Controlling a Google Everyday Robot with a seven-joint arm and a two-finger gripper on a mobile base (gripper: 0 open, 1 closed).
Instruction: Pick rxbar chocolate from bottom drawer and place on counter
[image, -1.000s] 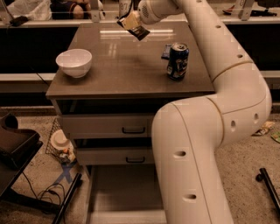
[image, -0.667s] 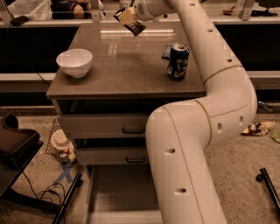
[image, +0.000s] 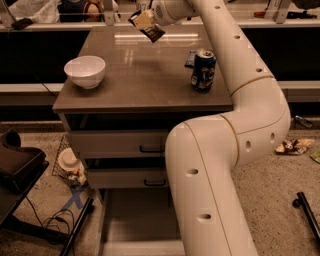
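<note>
Moved: since a second ago the gripper (image: 141, 19) has drifted a little toward 11 o'clock, and we see the arm's (image: 220, 165) thick lower section swung left across the drawers.
Gripper: raised above the far edge of the desk (image: 140, 75), at 12 o'clock, its fingers opening around the bar.
Rxbar chocolate (image: 151, 31): between the gripper's fingers, tilted, clear of the desk surface.
Bottom drawer (image: 140, 225): pulled open at 6 o'clock, and we see its floor bare.
White bowl (image: 85, 71): upright on the desk at 9 o'clock.
Soda can (image: 203, 70): upright on the desk at 3 o'clock, with a dark flat packet (image: 191, 58) just behind it.
</note>
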